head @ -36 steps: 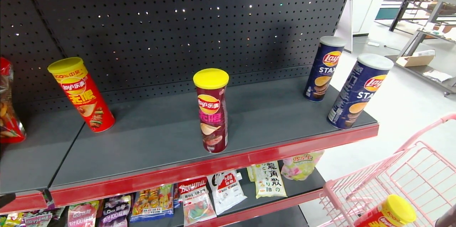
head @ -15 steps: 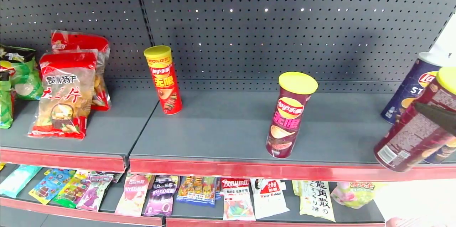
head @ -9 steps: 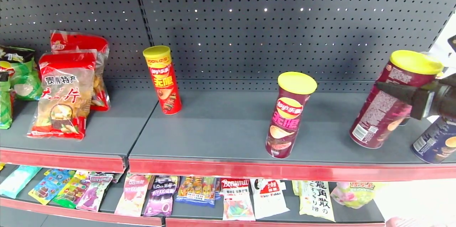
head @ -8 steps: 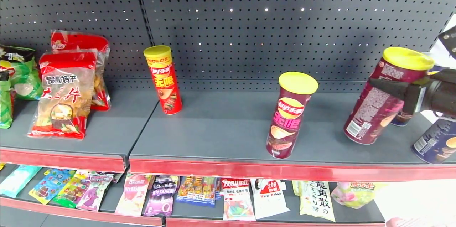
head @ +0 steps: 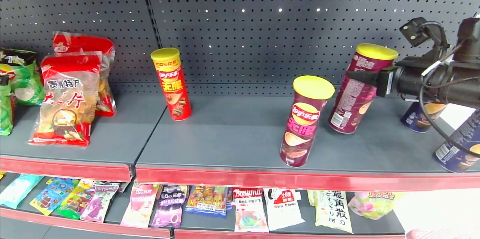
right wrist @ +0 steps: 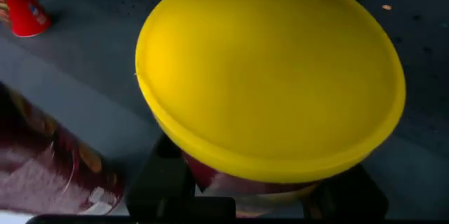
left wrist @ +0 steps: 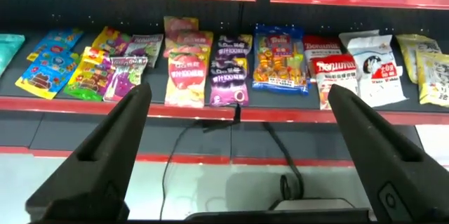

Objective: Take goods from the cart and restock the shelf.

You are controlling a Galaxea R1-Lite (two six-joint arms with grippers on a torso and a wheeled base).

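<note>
A maroon chip can [head: 354, 96] with a yellow lid [right wrist: 270, 69] is tilted over the grey shelf [head: 232, 137], and my right gripper [head: 362, 77] is shut on its upper part. It sits just behind and right of a matching maroon can [head: 306, 121] standing near the shelf's front. I cannot tell whether the held can's base touches the shelf. The right wrist view shows the standing can [right wrist: 56, 164] beside the held one. My left gripper [left wrist: 235, 157] hangs low and open, with nothing between its fingers [left wrist: 105, 157], facing the lower shelf [left wrist: 210, 108].
A red chip can [head: 170, 83] stands at the shelf's back left, and snack bags [head: 69, 96] lie further left. Two blue cans [head: 422, 116] [head: 459, 145] stand at the right end. Small snack packets [head: 210, 203] line the lower shelf. A perforated back panel [head: 262, 32] closes the rear.
The head camera swung from the cart toward the shelf. My right gripper carried the maroon can in from the right edge, leftward and deeper over the shelf, close to the standing can.
</note>
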